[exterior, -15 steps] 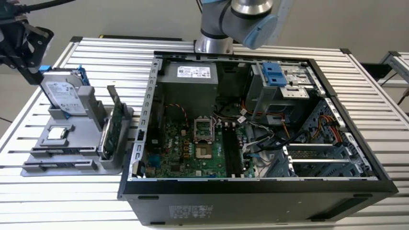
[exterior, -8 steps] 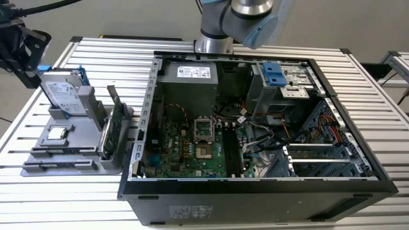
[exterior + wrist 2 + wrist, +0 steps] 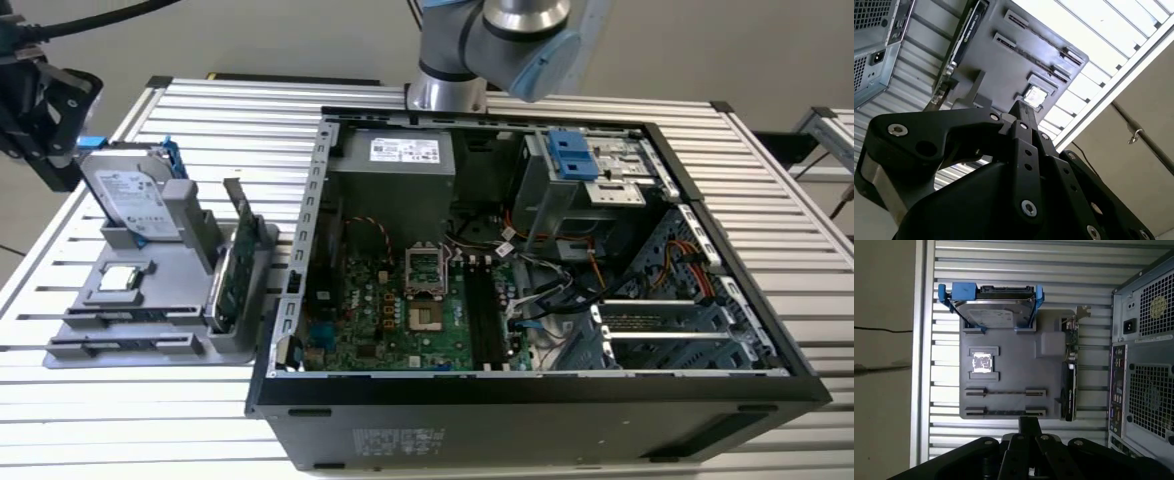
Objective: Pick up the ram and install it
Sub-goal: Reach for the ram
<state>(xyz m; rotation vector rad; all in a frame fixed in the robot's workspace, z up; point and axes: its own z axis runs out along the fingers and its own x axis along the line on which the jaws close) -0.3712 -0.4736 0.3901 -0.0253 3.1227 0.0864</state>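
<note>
The ram appears as thin dark strips standing edge-on in the two slotted holders (image 3: 1004,411) at one end of the grey parts tray (image 3: 1009,365); the same holders (image 3: 123,345) sit at the tray's near end in the exterior view. My black gripper (image 3: 54,150) hangs high above and beyond the tray's far end, at the exterior view's left. In both wrist views its fingers (image 3: 1029,426) meet at the tip (image 3: 1021,112) with nothing between them. The open computer case (image 3: 534,250) lies beside the tray, and the motherboard's black slots (image 3: 487,320) are in sight.
On the tray stand a silver hard drive in a blue bracket (image 3: 134,195), a green circuit card on edge (image 3: 230,270) and a small square chip (image 3: 120,278). The slatted metal table (image 3: 134,420) ends close to the tray's outer side.
</note>
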